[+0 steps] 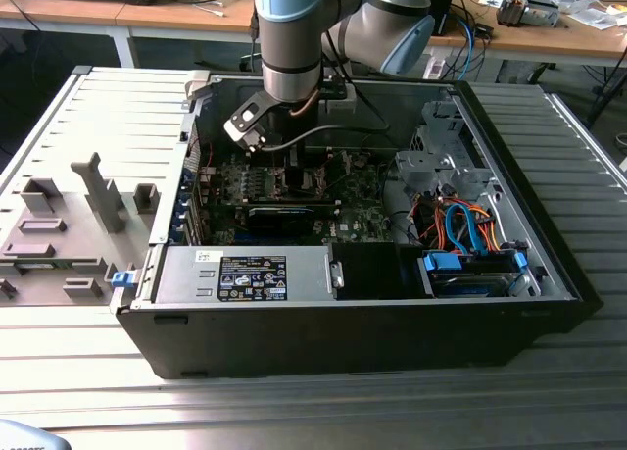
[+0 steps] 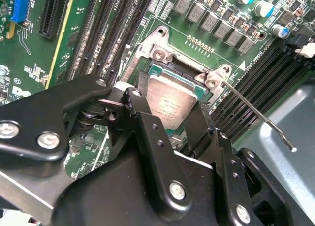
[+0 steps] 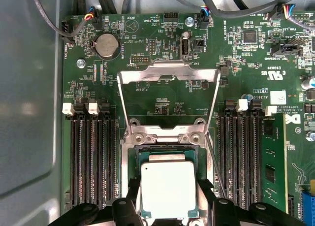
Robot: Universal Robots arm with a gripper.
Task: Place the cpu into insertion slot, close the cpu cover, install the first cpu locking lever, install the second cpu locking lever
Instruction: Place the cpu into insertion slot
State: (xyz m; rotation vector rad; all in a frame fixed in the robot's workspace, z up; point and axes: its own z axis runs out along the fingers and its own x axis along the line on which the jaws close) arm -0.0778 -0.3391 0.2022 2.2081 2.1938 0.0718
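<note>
Motherboard (image 3: pixel 147 39) | cpu (image 3: pixel 169 186) clasped in hand (image 3: pixel 170 199) | above insertion slot (image 3: pixel 165 151)

The arm (image 1: pixel 291 48) hangs upright, its wrist pointing straight down, and the gripper (image 3: pixel 167 206) below it faces downward with its two black fingers (image 2: pixel 147 132) pressed against opposite edges of the cpu (image 3: pixel 168 184), clamping it between them.

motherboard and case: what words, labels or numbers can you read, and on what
Nothing can be quoted with confidence.
motherboard: white printed markings all over, too small to quote.
cpu: faint print on its metal top, unreadable.
power supply sticker: black label with pale print, too small to read.
</note>
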